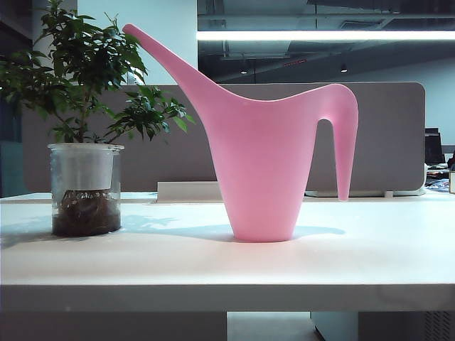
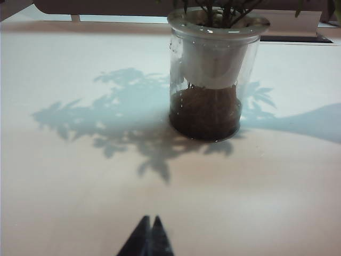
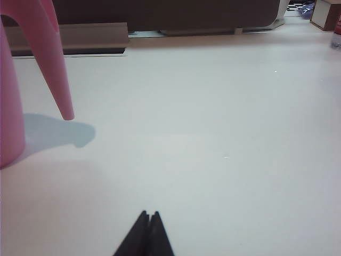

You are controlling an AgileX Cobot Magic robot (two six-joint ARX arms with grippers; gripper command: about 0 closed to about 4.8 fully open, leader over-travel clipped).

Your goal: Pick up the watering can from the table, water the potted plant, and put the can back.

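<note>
The watering can [image 1: 264, 170] is seen upright on the worktop [image 1: 213, 266], right of the potted plant [image 1: 85, 128], whose clear pot holds dark soil. The left claw [image 2: 151, 220] and right claw [image 3: 149, 214] are seen closed, empty, above the worktop.

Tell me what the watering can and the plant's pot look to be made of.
Watering can: probably moulded plastic, matte pink, judging by its smooth seamless surface with soft, dull highlights.
Pot of the potted plant: looks like clear glass, though clear plastic is possible; dark soil and a white inner liner show through the wall, and its rim catches glossy reflections.
</note>
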